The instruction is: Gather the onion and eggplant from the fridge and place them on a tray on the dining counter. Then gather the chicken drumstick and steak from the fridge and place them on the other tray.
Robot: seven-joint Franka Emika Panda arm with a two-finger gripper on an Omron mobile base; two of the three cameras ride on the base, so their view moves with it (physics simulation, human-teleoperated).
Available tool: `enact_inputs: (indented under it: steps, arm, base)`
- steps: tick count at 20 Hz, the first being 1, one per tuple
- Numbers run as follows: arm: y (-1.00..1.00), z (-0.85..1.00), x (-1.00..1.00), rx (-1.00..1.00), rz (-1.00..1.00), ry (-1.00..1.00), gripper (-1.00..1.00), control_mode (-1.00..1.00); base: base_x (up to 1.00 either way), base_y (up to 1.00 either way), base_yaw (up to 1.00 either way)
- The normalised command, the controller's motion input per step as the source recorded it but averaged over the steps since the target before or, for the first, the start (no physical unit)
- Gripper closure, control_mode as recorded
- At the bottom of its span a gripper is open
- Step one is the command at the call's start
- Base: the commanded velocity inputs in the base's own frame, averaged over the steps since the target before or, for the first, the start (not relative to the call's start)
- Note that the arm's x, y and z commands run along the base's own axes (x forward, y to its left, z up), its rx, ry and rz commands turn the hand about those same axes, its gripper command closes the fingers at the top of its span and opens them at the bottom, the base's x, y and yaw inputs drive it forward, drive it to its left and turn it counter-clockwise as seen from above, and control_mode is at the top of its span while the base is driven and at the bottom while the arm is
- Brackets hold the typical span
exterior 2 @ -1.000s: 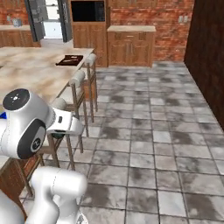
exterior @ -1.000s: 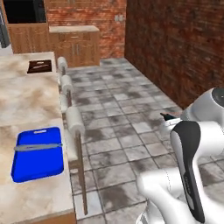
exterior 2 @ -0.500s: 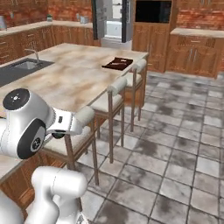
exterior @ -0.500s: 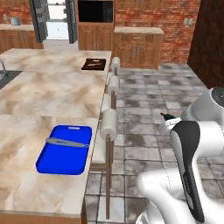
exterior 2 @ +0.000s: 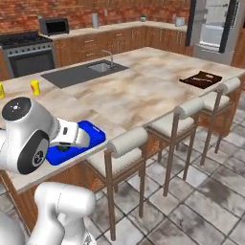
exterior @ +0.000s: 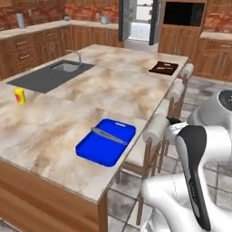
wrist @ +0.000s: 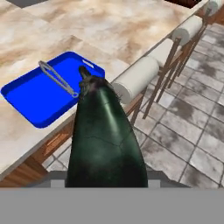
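The pincer [exterior 2: 67, 143] is shut tight on the dark eggplant [wrist: 105, 135]. The robot has just driven and turned, so now the big table [exterior: 104, 90] is right in front. Just past the eggplant sits the blue tray [wrist: 26, 98] with tongs [wrist: 57, 78] in it. I think the eggplant goes there next. Farther off lies the brown tray [exterior: 164, 68], then the open fridge [exterior: 138, 22].

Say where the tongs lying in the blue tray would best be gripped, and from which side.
Grip the tongs mid-length, straight down from above, jaws closing across their two thin arms. They lie flat and diagonal in the blue tray, whose raised rim likely blocks a sideways approach. The eggplant in hand must go first.
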Motion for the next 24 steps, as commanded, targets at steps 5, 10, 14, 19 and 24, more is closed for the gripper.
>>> enact_inputs:
  steps: [5, 10, 14, 19, 24]
  arm:
    - [0.0, 0.0, 0.0, 0.0, 0.0, 0.0, 1.0, 1.0]
    - [0.0, 0.0, 0.0, 0.0, 0.0, 0.0, 1.0, 1.0]
    - [0.0, 0.0, 0.0, 0.0, 0.0, 0.0, 1.0, 1.0]
    - [0.0, 0.0, 0.0, 0.0, 0.0, 0.0, 1.0, 1.0]
    - [0.0, 0.0, 0.0, 0.0, 0.0, 0.0, 1.0, 1.0]
  base:
    - [0.32, -0.09, 0.66]
    - [0.3, -0.22, 0.61]
    - [0.5, -0.17, 0.54]
    - [0.79, 0.0, 0.42]
    - [0.73, 0.0, 0.15]
